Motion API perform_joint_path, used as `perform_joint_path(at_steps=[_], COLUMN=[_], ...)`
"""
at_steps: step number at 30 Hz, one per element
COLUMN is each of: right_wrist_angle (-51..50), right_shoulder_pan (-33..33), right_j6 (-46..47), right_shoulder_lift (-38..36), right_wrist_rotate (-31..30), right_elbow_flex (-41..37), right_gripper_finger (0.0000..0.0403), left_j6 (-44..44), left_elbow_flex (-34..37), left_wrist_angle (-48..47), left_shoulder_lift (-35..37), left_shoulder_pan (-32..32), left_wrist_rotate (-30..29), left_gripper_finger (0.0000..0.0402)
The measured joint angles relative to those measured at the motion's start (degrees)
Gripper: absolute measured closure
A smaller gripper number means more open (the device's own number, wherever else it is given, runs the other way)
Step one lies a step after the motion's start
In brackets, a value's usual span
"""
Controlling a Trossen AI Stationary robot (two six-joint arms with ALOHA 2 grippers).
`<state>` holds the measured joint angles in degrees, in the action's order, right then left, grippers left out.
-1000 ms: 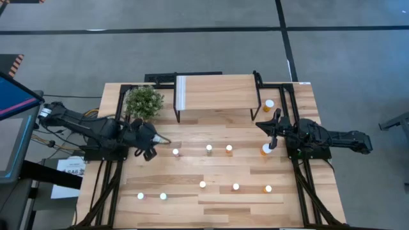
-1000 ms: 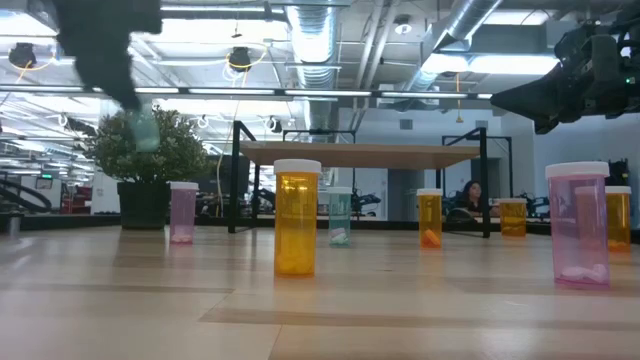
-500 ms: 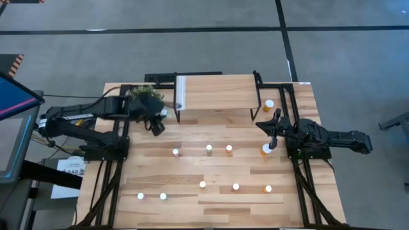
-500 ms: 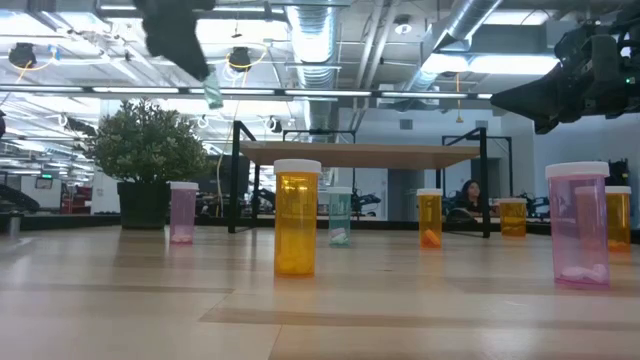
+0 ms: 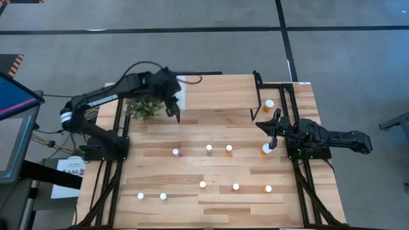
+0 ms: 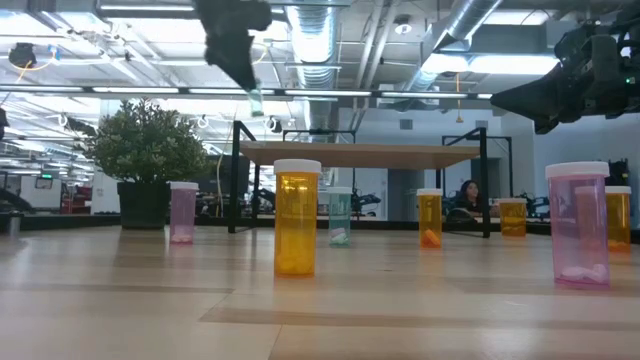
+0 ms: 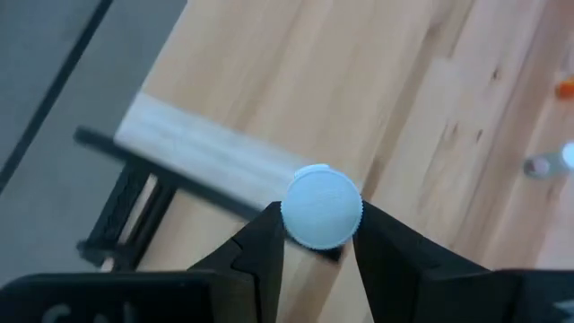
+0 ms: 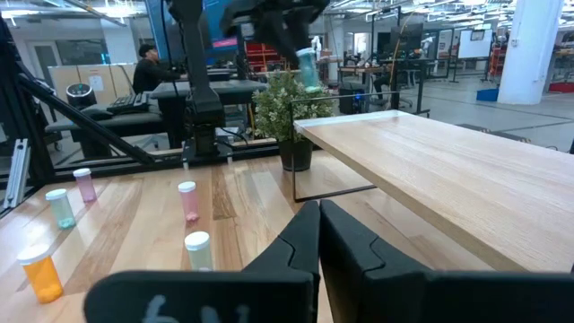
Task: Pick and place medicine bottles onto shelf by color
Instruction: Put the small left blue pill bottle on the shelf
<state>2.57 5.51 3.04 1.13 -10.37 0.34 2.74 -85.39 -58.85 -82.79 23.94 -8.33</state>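
- Two arms show in the high view: the left end effector (image 5: 175,102) has swung up from the desk (image 5: 217,207), past the potted plant (image 5: 142,108), and now hangs over the shelf (image 5: 220,92) at its white-strip end. The right end effector (image 5: 273,136) has not moved; it waits closed and empty beside an orange bottle (image 5: 266,149) near the shelf's far leg. Loose bottles stand in two rows on the desk, well below the left end effector.
- Low view: the left end effector (image 6: 243,72) is high above the shelf (image 6: 365,154), with a green bottle (image 6: 256,100) hanging from its tip, just above the board's near corner. Half a second ago it was over the plant (image 6: 145,155); now it is beside it, on the shelf side.
- Left wrist view: both fingers (image 7: 260,247) clamp a white cap (image 7: 322,207), so the left end effector (image 7: 321,235) is gripping the green bottle. Directly under it lie the shelf's white strip (image 7: 202,161) and bare board.
- Right wrist view: the closed fingers (image 8: 305,233) point along the shelf (image 8: 457,179); beyond it the other arm carries the green bottle (image 8: 308,67) above the plant (image 8: 291,112).
- Judgement: the carry looks nearly done. Lowering and release on the shelf's strip end should follow, and many bottles remain unsorted.
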Motion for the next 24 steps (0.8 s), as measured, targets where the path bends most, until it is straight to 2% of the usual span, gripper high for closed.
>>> perform_joint_path(at_steps=[11,17,24], right_wrist_angle=[0.0,0.0,0.0], right_shoulder_pan=[0.01,0.0,0.0], right_j6=[0.01,0.01,0.01], right_shoulder_lift=[0.0,0.0,-0.01], right_wrist_rotate=[0.0,0.0,0.0], right_elbow_flex=[0.0,0.0,0.0], right_gripper_finger=[0.037,0.037,0.037], left_j6=[5.73,7.38,7.74], left_elbow_flex=[-13.22,-15.06,-14.57], left_wrist_angle=[-0.81,-0.87,0.06], left_shoulder_lift=[-13.65,-17.59,-17.76], left_shoulder_pan=[7.42,10.76,14.62], left_wrist_rotate=[3.56,5.35,8.01], left_gripper_finger=[0.0294,0.0294,0.0294])
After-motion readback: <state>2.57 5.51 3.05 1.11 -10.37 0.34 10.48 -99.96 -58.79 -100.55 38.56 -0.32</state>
